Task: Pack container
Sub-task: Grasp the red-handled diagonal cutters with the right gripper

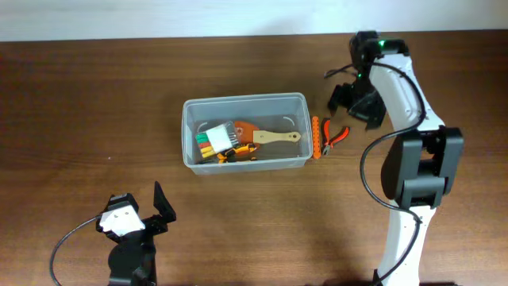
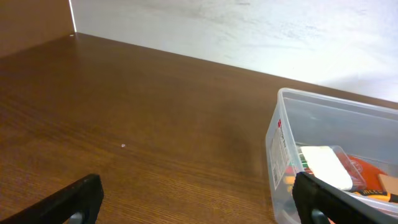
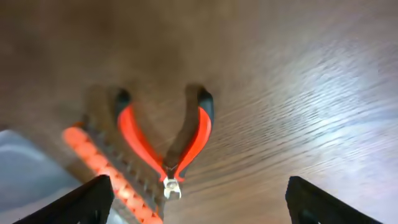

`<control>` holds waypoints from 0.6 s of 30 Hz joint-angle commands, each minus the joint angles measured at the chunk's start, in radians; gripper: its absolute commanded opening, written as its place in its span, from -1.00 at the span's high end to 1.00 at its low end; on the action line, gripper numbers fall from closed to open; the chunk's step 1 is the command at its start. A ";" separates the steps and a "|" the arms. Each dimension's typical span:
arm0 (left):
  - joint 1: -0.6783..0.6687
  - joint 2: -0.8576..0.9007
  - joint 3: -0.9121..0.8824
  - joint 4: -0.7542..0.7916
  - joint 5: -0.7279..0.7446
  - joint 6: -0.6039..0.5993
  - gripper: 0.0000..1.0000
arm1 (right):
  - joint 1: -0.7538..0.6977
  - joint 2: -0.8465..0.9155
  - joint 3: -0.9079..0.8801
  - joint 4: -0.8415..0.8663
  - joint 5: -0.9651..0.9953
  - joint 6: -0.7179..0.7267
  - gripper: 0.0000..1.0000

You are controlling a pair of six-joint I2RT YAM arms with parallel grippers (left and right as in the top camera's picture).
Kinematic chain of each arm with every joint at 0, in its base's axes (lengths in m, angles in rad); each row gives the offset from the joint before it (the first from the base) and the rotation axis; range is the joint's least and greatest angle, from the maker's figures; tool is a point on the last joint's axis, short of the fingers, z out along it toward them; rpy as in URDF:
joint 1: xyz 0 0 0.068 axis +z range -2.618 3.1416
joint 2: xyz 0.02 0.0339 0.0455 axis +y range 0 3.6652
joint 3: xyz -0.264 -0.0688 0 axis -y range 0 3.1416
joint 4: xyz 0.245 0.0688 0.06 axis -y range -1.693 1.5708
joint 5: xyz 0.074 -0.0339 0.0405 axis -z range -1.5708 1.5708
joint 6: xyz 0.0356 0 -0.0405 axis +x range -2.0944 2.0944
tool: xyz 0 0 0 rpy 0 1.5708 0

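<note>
Right gripper (image 3: 200,202), fingers apart, hovers over pliers (image 3: 199,134) just right of container (image 1: 187,131); left gripper (image 2: 199,202), likewise apart, raised well clear of its left-front corner.

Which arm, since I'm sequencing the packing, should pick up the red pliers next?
Right. The right tool, open, hovers over the pliers beside the container; the left tool is far away.

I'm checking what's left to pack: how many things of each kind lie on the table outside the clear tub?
red-handled pliers: 1
orange ridged tool: 1
Total: 2, both lying just right of the tub.
</note>
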 commanded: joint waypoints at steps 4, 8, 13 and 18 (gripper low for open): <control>-0.004 -0.005 -0.004 -0.001 -0.004 0.009 -0.99 | -0.004 -0.008 -0.122 0.068 -0.048 0.074 -0.66; -0.004 -0.005 -0.004 -0.001 -0.003 0.009 -0.98 | -0.005 -0.008 -0.169 0.113 -0.047 0.097 -0.49; -0.004 -0.005 -0.004 -0.001 -0.003 0.009 -0.99 | -0.005 -0.008 -0.225 0.181 -0.048 0.157 -0.36; -0.004 -0.005 -0.004 -0.001 -0.004 0.009 -0.99 | -0.005 -0.008 -0.256 0.199 -0.047 0.191 -0.18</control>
